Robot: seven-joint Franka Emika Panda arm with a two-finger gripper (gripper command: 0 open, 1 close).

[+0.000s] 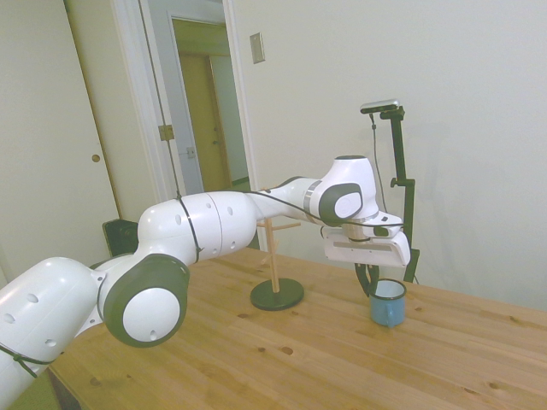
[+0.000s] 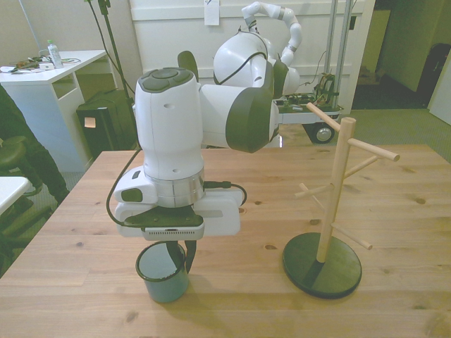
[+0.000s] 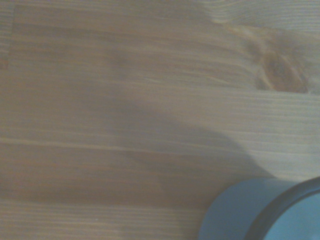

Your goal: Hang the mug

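The small light-blue enamel mug (image 2: 164, 276) with a white inside and thin dark rim stands upright on the wooden surface (image 2: 254, 310), well apart from the pale wooden peg stand (image 2: 331, 204) with its dark round base, toward the front view's left of that stand. The white arm's two-finger pincer (image 2: 180, 255) hangs directly above the mug, pointing straight down. Its dark fingers (image 2: 189, 255) stand narrow and straddle the mug's wall on the side facing the peg stand, one inside the rim and one outside; the grip appears closed on the wall, though contact is partly hidden by the pincer body. The side view agrees: the fingers meet the rim of the mug (image 1: 387, 302). The wrist view shows only a blurred arc of the mug (image 3: 260, 210) against bare wood. The mug's handle is visible in the side view, on the side toward that camera, not pointing at the peg stand. The coming move likely requires a lift, then travel toward the peg stand.
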